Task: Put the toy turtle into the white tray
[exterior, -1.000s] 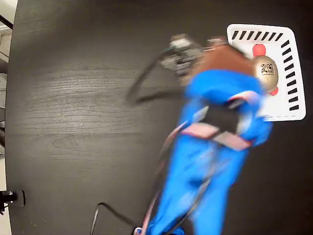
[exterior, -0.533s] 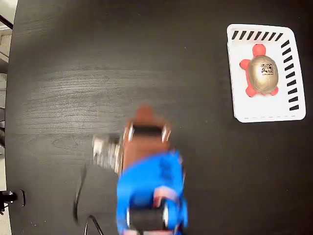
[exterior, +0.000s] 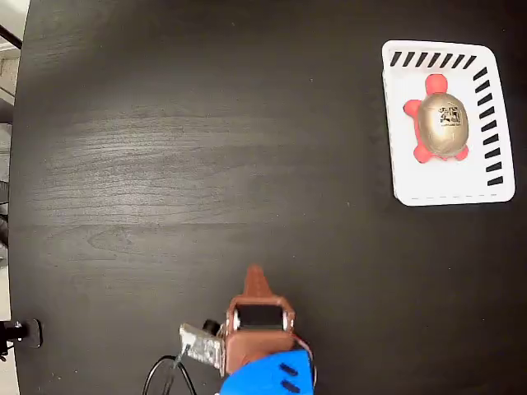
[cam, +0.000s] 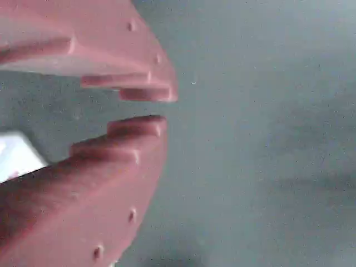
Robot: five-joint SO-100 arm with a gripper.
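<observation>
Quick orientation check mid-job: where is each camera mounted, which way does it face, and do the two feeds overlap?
Fixed view: overhead, looking straight down on the black table, the toy turtle in the white tray; arm at the bottom edge.
Wrist view: on the gripper, looking along its nearly closed, empty fingers at blurred surface.
Shared: only the gripper.
</observation>
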